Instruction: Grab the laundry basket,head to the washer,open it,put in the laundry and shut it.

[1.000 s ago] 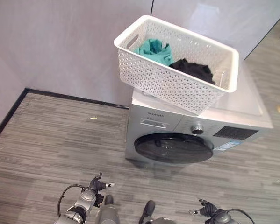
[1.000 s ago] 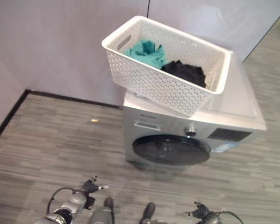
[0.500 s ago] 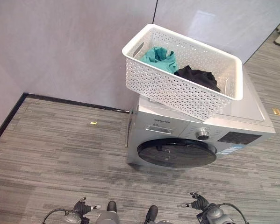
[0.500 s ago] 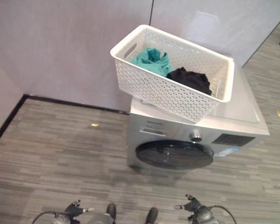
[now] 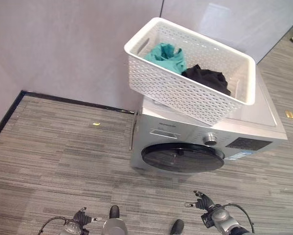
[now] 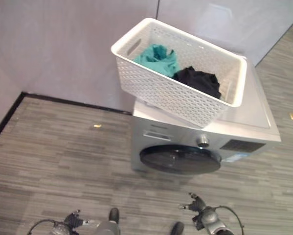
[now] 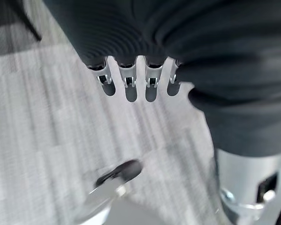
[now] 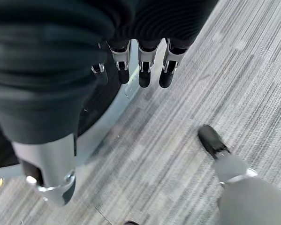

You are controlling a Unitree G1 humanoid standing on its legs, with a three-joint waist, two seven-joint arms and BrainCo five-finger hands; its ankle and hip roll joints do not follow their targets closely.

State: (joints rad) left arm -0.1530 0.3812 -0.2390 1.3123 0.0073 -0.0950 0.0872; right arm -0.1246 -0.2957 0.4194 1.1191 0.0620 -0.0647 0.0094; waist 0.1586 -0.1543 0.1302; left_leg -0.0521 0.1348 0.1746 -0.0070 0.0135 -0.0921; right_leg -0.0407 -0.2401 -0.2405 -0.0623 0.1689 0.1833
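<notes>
While perforated, the white plastic basket (image 5: 185, 93) tops a steel-grey washer (image 5: 175, 137)

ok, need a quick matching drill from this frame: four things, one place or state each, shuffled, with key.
Things:
1. laundry basket
2. teal garment
3. washer door
4. right hand

Places or states:
A. closed
B. high over the floor in front of the washer, holding nothing
C. on top of the washer, overhanging its front
D. inside the basket, beside a black garment

Pairs: 1-C, 2-D, 3-A, 4-B
</notes>
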